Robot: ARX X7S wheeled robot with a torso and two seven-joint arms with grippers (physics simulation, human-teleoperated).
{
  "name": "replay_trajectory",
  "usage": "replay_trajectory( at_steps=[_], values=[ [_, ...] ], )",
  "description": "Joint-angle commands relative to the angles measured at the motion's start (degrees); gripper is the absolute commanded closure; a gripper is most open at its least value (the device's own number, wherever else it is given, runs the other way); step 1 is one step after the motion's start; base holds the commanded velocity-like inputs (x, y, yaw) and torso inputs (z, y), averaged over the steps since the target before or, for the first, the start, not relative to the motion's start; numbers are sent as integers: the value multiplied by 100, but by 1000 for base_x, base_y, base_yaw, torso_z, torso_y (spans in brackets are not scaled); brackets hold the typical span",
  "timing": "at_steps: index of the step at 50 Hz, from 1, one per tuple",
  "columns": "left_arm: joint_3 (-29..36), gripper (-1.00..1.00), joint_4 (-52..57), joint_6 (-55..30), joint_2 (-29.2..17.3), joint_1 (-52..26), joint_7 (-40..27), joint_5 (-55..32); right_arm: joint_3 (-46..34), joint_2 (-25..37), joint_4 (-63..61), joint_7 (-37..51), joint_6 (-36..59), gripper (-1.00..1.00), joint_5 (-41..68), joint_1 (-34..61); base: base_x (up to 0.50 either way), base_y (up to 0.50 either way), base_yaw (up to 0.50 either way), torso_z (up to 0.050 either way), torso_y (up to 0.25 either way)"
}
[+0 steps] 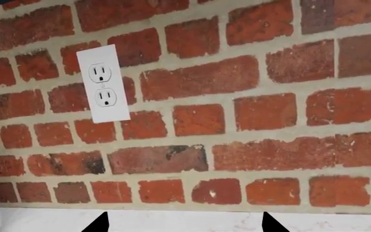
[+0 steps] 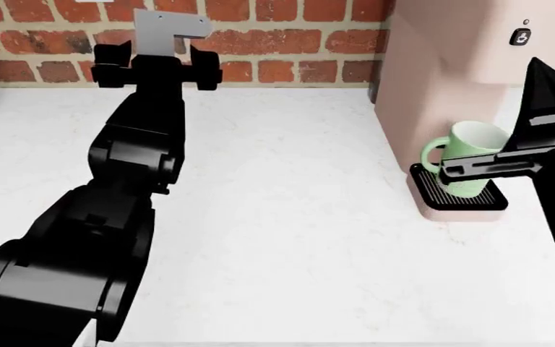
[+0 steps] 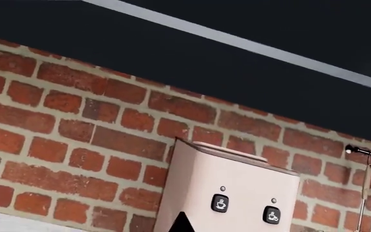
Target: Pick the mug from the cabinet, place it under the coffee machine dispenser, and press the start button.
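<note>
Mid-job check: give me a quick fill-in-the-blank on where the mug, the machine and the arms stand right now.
1. The mug stands on the black ____ of the coffee machine.
2. The mug's colour is pale ____.
3. The wall outlet shows in the ____ wrist view.
4. Two buttons sit on the machine's ____.

Missing: drip tray; green; left; front

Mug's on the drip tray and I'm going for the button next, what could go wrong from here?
1. The right pincer looks level with the mug; lifting carelessly could tip it off the drip tray.
2. The coffee machine shows two similar buttons; pressing the wrong one is easy.
3. The right wrist view shows only one pincer tip, so aiming is uncertain.
</note>
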Motion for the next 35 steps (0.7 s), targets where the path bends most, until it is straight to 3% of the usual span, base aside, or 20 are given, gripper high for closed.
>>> replay_trajectory(
  at_steps=[1,35],
  values=[
    [7,-100,0,-3,1,0,5,-12,-357,157,387,117,252,100,370,696,0,0,0,0,0],
    [100,-100,0,23,5,52,-14,-74,-779,-10,1471,-378,-176,100,-571,660,0,0,0,0,0]
  ],
)
